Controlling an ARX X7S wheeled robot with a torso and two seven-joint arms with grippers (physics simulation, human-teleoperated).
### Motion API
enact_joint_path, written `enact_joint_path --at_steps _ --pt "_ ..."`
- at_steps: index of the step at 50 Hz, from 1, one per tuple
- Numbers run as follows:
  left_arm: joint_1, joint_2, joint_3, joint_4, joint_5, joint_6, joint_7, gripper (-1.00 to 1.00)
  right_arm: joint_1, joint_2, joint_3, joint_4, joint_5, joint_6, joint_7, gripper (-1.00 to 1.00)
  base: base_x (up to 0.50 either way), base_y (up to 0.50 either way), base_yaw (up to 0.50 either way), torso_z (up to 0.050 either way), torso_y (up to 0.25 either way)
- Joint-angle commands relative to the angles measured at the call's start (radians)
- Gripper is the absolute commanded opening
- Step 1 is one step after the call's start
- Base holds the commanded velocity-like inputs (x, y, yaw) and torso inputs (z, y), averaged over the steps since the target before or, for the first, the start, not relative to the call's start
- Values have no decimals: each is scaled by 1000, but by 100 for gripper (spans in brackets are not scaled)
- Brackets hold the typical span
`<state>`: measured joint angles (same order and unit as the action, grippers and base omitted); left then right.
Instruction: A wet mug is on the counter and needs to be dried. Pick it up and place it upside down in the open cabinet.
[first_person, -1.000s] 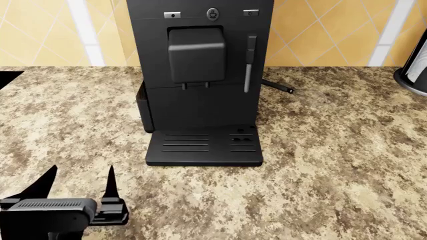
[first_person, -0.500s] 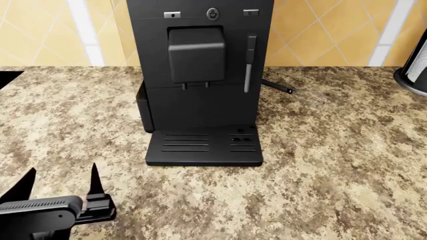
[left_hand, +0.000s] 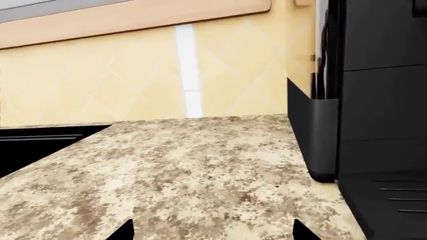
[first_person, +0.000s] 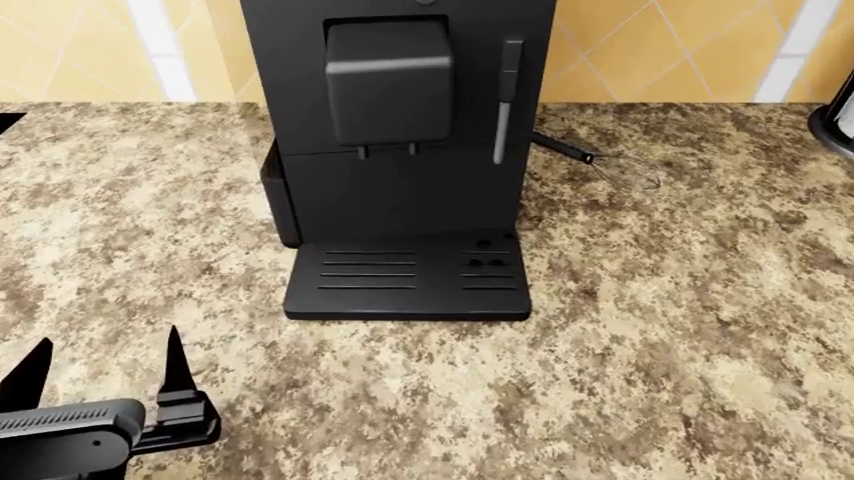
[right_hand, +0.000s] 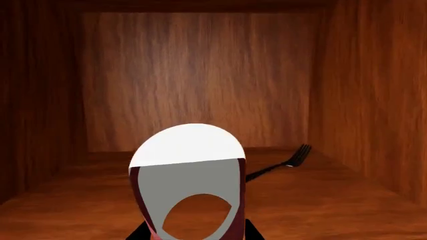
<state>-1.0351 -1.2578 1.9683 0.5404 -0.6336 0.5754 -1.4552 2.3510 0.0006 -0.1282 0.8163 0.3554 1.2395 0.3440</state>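
Mug is being held close before the right wrist camera, inside a wooden cabinet; two dark tips of the right gripper are being shown at either side of its lower body, so a clamping grip on it is being judged likely, though the contact itself is not being shown. The white interior and an open mouth are being presented toward the camera, so the long axis is being read as running roughly along the gripper's reach, into the cabinet; whether the rim is turned down yet cannot be told. A dark fork is lying on the cabinet floor just behind and to one side of the mug, apart from it. Inversion and lowering onto the bare boards beside the fork is being judged the step in hand. The left gripper is being held with fingers spread and empty, low over the counter, well apart from the coffee machine.
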Motion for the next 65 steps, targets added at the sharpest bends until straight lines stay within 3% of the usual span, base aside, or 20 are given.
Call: enact_joint_path --at_steps 1,14,62,63,65 --pt "13 -17 -11 3 16 23 0 100 5 0 -36 0 30 -12 17 -100 0 0 0 0 0" --pt "24 -23 -19 -16 3 55 25 100 5 -1 -157 139 145 -106 44 -100 0 0 0 0 0" --pt "58 -31 -52 -5 31 54 19 100 5 -1 -126 214 175 -39 100 -100 2 0 0 2 -20" --pt "59 -32 -52 -5 31 55 19 100 5 -1 -124 208 173 -37 101 100 0 0 0 0 0" --pt "60 -33 -54 -5 32 56 19 100 5 -1 -122 195 171 -34 102 100 7 0 1 0 -12"
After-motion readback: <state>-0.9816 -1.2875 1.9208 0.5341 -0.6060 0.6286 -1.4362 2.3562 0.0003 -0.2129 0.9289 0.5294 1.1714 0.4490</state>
